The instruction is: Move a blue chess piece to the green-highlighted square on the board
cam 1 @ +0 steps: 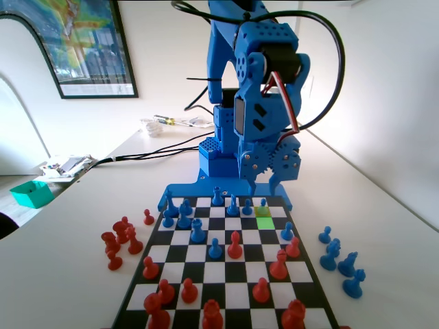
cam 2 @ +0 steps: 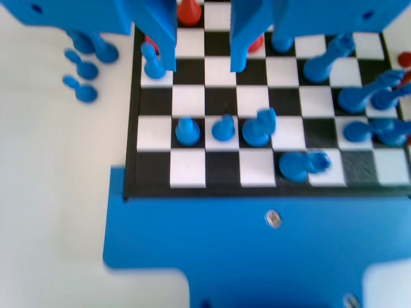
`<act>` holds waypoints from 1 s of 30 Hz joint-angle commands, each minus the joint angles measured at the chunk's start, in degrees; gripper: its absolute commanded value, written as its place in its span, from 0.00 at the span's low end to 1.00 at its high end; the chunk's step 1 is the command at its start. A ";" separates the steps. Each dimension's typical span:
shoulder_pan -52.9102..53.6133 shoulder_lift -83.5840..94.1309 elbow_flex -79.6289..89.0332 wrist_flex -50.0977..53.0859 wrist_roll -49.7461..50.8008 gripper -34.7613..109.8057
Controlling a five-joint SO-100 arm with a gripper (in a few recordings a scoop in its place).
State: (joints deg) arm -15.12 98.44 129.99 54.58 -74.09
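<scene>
Wrist view shows the hand (cam 2: 204, 54) hanging with jaws apart and empty above the board (cam 2: 160, 189). The blue chess piece (cam 1: 263, 203) stands just beyond the green-highlighted square (cam 1: 265, 223) (fixed view); descending straight, centred over its knob, should avoid neighbouring pawns

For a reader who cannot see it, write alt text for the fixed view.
A blue arm's end effector hangs with jaws apart over the far end of the board, just above the green-highlighted square and a small blue chess piece behind it. Red pieces crowd the near squares, and captured pieces stand off both sides.
</scene>
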 commanded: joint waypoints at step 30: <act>-7.12 -6.86 7.47 -11.69 4.22 0.34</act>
State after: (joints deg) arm -20.83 90.53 136.76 43.24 -69.17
